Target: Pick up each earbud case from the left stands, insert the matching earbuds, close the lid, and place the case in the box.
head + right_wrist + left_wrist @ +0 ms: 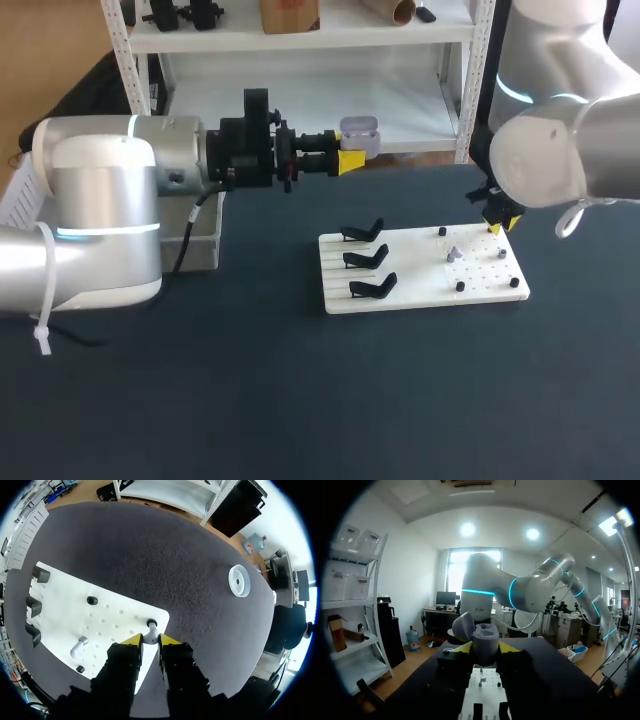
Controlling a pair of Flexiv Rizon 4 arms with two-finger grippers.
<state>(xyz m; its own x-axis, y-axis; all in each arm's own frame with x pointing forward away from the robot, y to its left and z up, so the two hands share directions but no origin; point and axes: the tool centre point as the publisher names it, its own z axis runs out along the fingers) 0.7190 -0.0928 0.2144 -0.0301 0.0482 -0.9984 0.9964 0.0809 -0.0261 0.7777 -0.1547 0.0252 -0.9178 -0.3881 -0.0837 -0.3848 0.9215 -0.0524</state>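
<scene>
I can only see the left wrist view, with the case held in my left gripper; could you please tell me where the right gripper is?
Observer: The right gripper is down at the far right corner of the white board.
Operator: Thank you. Is there an earbud at that corner?
Observer: Yes, a pale earbud lies right at the gripper, next to a black peg. I cannot tell whether it is gripped.
Operator: Are there any cases on the stands?
Observer: No, the three black stands hold none.
</scene>
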